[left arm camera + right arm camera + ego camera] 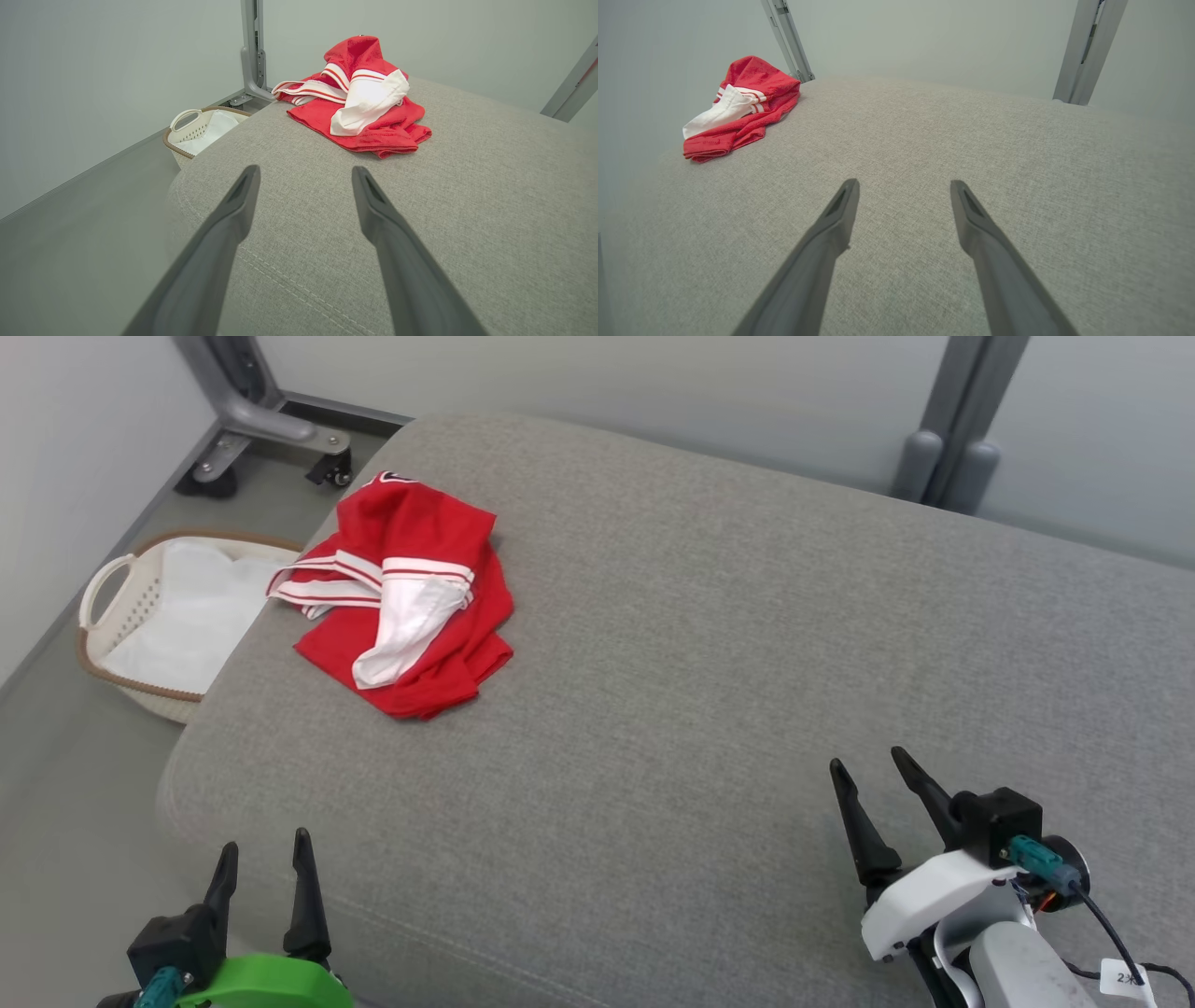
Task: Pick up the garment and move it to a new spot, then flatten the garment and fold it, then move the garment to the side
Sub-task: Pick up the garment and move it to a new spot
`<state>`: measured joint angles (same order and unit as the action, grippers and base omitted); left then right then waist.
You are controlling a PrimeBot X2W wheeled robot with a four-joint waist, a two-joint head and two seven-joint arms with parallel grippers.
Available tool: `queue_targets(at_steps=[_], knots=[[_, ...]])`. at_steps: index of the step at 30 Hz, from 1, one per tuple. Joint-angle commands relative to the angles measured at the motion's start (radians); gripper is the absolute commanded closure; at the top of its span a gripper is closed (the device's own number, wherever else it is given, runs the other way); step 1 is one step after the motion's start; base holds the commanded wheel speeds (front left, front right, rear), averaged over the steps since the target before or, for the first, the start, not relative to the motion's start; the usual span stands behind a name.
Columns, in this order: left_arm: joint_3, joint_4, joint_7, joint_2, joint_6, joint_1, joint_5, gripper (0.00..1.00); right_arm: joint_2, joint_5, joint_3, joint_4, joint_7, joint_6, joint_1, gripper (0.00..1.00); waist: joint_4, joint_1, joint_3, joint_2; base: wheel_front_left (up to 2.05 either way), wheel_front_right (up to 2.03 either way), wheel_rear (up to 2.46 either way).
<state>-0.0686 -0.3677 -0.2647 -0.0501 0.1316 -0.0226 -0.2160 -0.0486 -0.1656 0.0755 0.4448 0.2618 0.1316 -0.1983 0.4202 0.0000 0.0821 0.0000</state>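
Two grippers sit by the near edge of the grey cushion (700, 663), and both the left gripper (265, 841) and the right gripper (866, 758) have their fingers spread wide with nothing between them. The red and white garment (401, 593) lies in a heap on the far left part of the cushion, ahead of the left gripper but well apart, and much farther from the right one.

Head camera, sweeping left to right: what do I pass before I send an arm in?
Basket → red garment → right claw, open above the grey cushion.
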Motion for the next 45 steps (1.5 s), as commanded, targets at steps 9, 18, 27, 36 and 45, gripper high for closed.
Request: queue_targets(at_steps=[9,18,27,36,45], knots=[[-0.008,0.041,0.000,-0.002,-0.002,-0.090,-0.080,0.00,-0.005,0.058,0.003,-0.009,0.004,-0.002,-0.083,0.00,0.022,0.0000,0.124,0.0000,0.00,0.00,0.00],[0.071,0.026,0.001,-0.110,-0.002,-0.331,-0.175,0.00,-0.006,0.133,0.006,-0.053,0.004,-0.002,-0.178,0.00,-0.052,0.0000,0.303,0.0000,0.00,0.00,0.00],[0.221,-0.075,0.001,-0.308,-0.002,-0.585,-0.336,0.00,-0.005,0.144,0.022,-0.109,0.004,-0.002,-0.244,0.00,-0.124,0.0000,0.419,0.0000,0.00,0.00,0.00],[0.425,-0.245,0.000,-0.449,-0.002,-0.745,-0.546,0.00,-0.007,0.122,0.053,-0.145,0.002,-0.002,-0.279,0.00,-0.206,0.0000,0.493,0.0000,0.00,0.00,0.00],[0.589,-0.454,0.063,-0.473,-0.002,-0.798,-0.792,0.00,-0.012,0.123,0.043,-0.167,0.001,-0.002,-0.274,0.00,-0.256,0.0000,0.519,0.0000,0.00,0.00,0.00]])
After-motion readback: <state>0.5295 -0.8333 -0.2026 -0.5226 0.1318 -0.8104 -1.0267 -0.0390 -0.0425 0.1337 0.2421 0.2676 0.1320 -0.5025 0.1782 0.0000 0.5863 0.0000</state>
